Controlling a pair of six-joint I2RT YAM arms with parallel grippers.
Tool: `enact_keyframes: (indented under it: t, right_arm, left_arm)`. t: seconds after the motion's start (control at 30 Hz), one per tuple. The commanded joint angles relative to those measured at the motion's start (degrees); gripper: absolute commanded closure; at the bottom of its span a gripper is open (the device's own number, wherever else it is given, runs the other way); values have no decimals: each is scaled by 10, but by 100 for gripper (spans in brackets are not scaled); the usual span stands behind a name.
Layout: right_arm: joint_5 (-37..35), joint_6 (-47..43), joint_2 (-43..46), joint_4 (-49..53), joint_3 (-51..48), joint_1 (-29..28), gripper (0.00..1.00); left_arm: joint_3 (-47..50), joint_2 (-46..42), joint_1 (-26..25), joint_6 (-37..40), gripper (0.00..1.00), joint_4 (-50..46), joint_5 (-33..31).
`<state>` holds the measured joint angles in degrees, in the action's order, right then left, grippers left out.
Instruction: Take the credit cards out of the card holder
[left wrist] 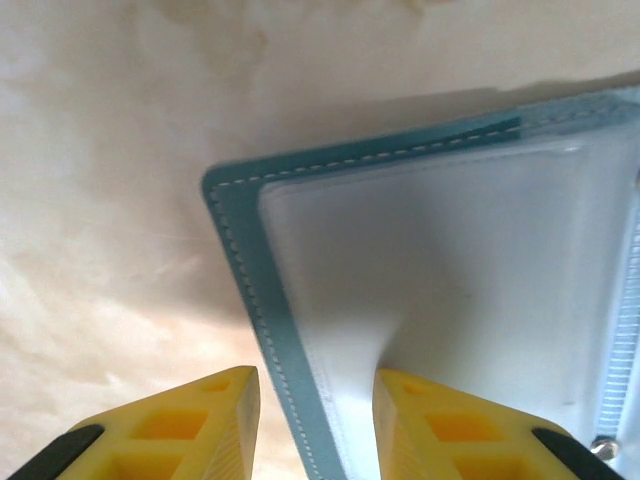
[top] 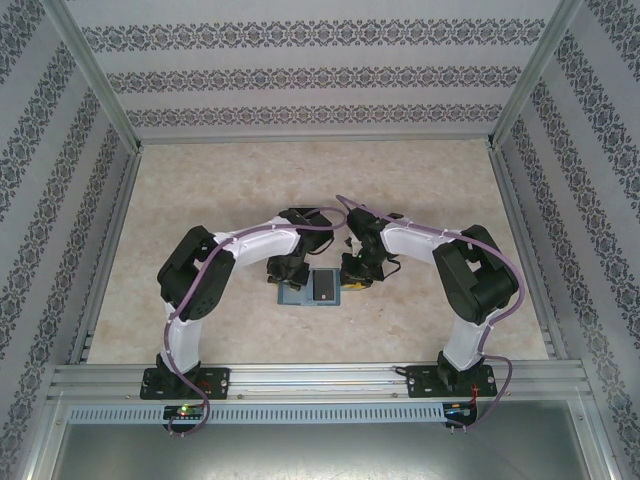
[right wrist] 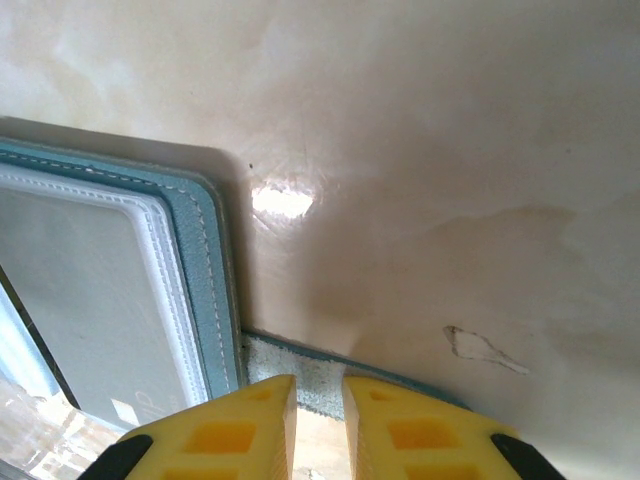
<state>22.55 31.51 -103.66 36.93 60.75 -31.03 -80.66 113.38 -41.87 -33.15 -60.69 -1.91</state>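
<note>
At centre of worktop (top: 200, 190), between both arms: card holder (top: 294, 297) lies open flat, inner side up. Dark credit card (top: 325, 287) on holder's right half, still in its pocket. Left jaws at holder's left edge, apart: one yellow finger (left wrist: 200, 425) off edge above bare worktop, other on clear pocket (left wrist: 450, 250), nothing clamped. Right jaws at holder's right edge, over strap tab (right wrist: 295, 378), only narrow slit between them; whether tab is gripped, cannot tell
</note>
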Motion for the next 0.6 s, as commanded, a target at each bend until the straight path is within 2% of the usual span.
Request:
enact_keyframes:
  t: [0.0, 0.27, 0.57]
  right_arm:
    - [-21, -1, -8, 20, 2, -9, 78]
    - [-23, -2, 2, 29, 9, -11, 78]
    - [-27, -1, 16, 40, 17, -13, 78]
  left_arm:
    - [-9, -33, 8, 10, 65, -42, -24]
    - [-34, -68, 11, 11, 67, -42, -20]
    - [-53, -87, 12, 8, 67, -5, 37]
